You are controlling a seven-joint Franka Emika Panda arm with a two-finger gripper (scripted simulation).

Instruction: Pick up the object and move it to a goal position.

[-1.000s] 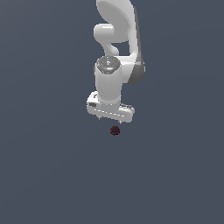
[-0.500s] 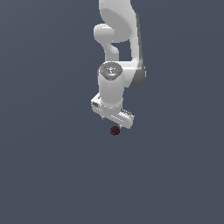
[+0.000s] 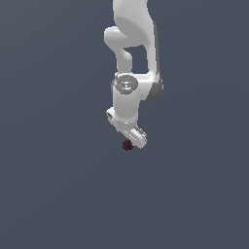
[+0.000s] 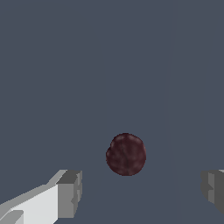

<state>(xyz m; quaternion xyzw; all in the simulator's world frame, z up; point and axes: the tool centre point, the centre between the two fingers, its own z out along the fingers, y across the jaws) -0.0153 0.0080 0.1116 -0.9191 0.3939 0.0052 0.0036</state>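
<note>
Currently listed: object (image 4: pixel 126 154), a dark maroon bumpy lump, resting on the grey desk (image 3: pixel 53 194) just left of the tool (image 3: pixel 132 142) in the exterior view. Tool: white, fingers (image 4: pixel 69 194) spread apart, flanking the lump, presumably lowered to straddle it for a grasp.

No text, label, brand, number or sign can be read in either view
</note>
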